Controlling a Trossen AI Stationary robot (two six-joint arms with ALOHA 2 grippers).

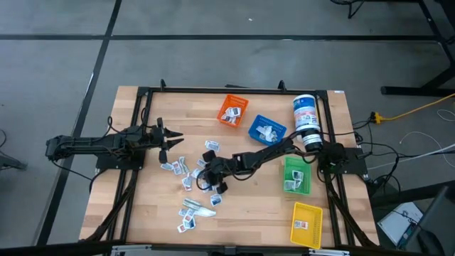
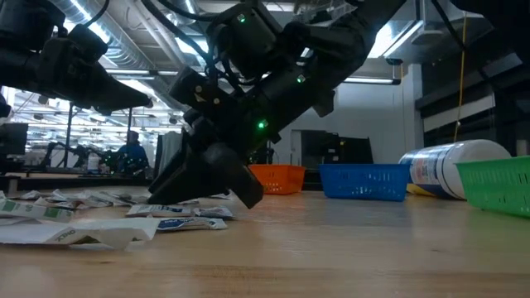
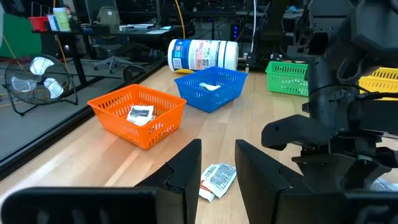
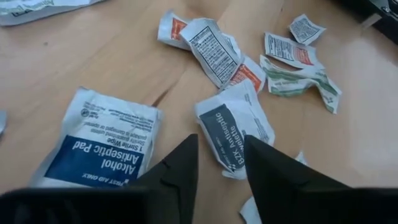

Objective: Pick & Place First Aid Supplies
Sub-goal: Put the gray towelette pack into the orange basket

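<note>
Tabletop (image 4: pixel 124 68); grey-print packet (image 4: pixel 239 134) between right jaws

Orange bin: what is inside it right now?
The orange bin holds a few small packets with dark print, lying on its floor. In the left wrist view, the near wall hides the floor strip behind it, so more there cannot be ruled out.
</note>
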